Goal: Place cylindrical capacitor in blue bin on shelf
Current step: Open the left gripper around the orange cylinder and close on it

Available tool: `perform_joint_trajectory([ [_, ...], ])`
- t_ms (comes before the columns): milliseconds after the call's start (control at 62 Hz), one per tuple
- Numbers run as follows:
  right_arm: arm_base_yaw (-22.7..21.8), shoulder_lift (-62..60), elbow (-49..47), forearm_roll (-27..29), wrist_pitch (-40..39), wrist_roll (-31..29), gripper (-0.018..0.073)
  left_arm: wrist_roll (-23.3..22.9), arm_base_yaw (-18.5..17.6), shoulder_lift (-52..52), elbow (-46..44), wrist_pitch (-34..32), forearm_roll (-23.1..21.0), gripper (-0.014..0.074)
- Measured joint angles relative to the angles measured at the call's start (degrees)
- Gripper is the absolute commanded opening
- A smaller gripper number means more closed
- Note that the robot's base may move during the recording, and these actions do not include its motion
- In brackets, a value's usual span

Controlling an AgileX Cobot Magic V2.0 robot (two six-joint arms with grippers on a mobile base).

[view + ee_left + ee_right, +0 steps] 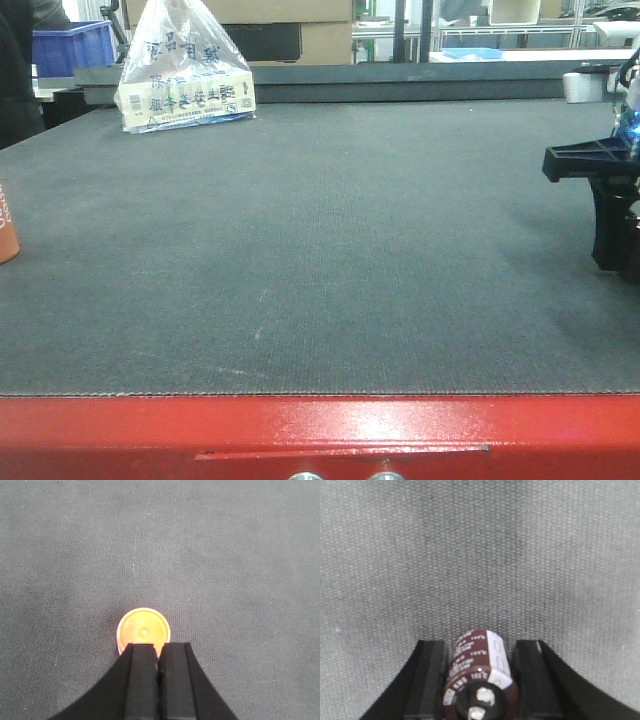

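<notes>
Right gripper (480, 644): jaws are closed to the width of the cylindrical capacitor (479, 672), and the pads meet both flanks with no gap visible, so I read it as clamped on the part. The capacitor sits between the fingers. It has a dark brown sleeve with a white stripe and pale lettering, and its two terminals face back toward the wrist. Its long axis runs along the fingers, not across them, and the far end comes about level with the tips, pointing at the dark mat (480, 555). Whether that end touches the mat: cannot tell. Left gripper (159, 647): jaws are pressed together on nothing. An orange-capped container (143, 630) stands just ahead of its tips; it is not the task's part. The right arm has the part and the left arm is well apart from it. Ahead of the right claw, past the table's far edge, a pale blue bin (470, 52) sits among metal framing. A darker blue bin (75, 45) lies far off to the claw's left. I cannot tell which bin is the target, or whether that framing is the shelf. Judgement: the carry goes forward and up, and with the axis in line with the fingers the part would enter a bin end-first.
</notes>
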Motion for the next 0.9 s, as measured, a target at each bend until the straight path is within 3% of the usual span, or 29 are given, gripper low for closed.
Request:
perform_joint_trajectory([
  [161, 0.0, 0.0, 0.0, 0.0, 0.0, 0.0, -0.0167, 0.0, 0.0, 0.0, 0.0, 0.0, 0.5, 0.0564],
  [194, 0.0, 0.0, 0.0, 0.0, 0.0, 0.0, -0.0167, 0.0, 0.0, 0.1, 0.0, 0.0, 0.6, 0.0618],
  [387, 0.0, 0.0, 0.0, 0.0, -0.1, 0.0, -0.0167, 0.0, 0.0, 3.9, -0.1, 0.0, 1.0, 0.0484],
  [904, 0.0, 0.0, 0.0, 0.0, -0.5, 0.0, -0.0167, 0.0, -1.3, 18.5, -6.5, 2.9, 4.3, 0.0501],
])
